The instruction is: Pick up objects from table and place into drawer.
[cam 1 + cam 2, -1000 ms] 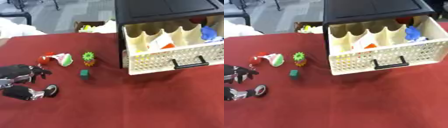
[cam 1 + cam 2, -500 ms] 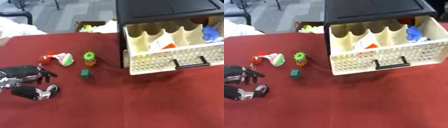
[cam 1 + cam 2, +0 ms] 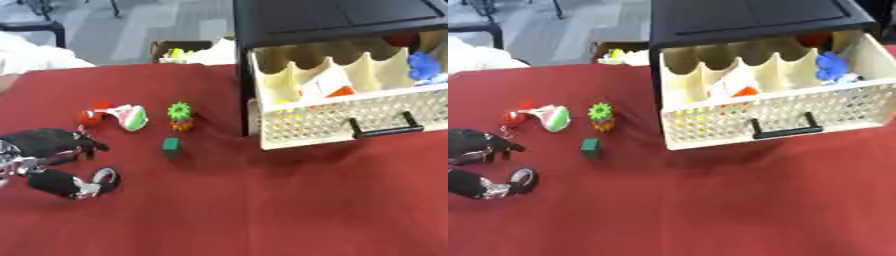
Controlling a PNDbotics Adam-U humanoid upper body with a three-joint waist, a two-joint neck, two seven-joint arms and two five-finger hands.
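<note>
- Your small objects sit on the red tablecloth [image 3: 262,210] left of the drawer: a small dark green block [image 3: 171,145], a green spiky toy on an orange base [image 3: 180,116] just behind it, a white and green wedge with a pink edge [image 3: 129,117] further left, and a small red round piece [image 3: 90,117] touching that wedge.
- Your left hand [image 3: 54,162] lies low over the cloth at the left edge, below the red piece and well left of the green block. Its black fingers [image 3: 52,140] point right and curve gently, the thumb [image 3: 74,182] lies below them, and there is a gap between; it holds nothing.
- Your right hand shows in neither view.
- The cream perforated plastic drawer [image 3: 772,117] with its black handle [image 3: 783,130] is pulled out of the black cabinet [image 3: 745,20]. Its scalloped dividers form compartments; a blue crumpled item [image 3: 831,65] lies near the right end, a white and orange item [image 3: 735,89] near the middle.
- You can read no label or writing on anything here.
</note>
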